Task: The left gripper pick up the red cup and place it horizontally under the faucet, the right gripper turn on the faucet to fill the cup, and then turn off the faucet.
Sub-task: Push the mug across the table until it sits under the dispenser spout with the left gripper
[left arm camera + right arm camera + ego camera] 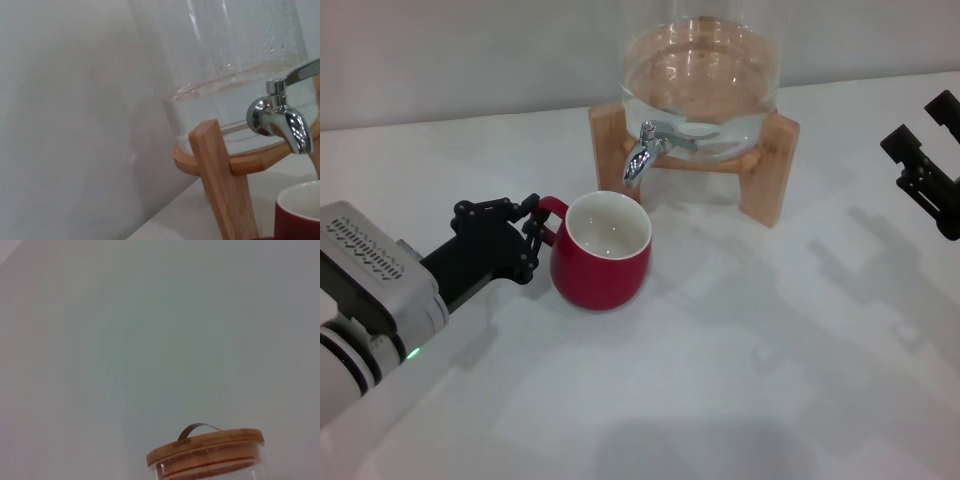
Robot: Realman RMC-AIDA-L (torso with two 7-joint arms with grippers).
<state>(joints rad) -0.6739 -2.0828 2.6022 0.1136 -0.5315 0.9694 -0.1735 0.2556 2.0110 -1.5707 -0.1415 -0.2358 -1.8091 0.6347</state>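
Left gripper (pixel 532 238) fingers clamp red cup (pixel 601 252) handle.

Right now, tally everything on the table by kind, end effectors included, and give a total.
Red cup: 1
Glass water dispenser with faucet: 1
Wooden stand: 1
Wooden lid: 1
End effectors: 2, left gripper at the cup handle, right gripper off to the right
Total: 6

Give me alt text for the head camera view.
The left gripper holds the handle of the upright red cup on a white table, just before the faucet of a glass dispenser. The right gripper hangs at the right edge.
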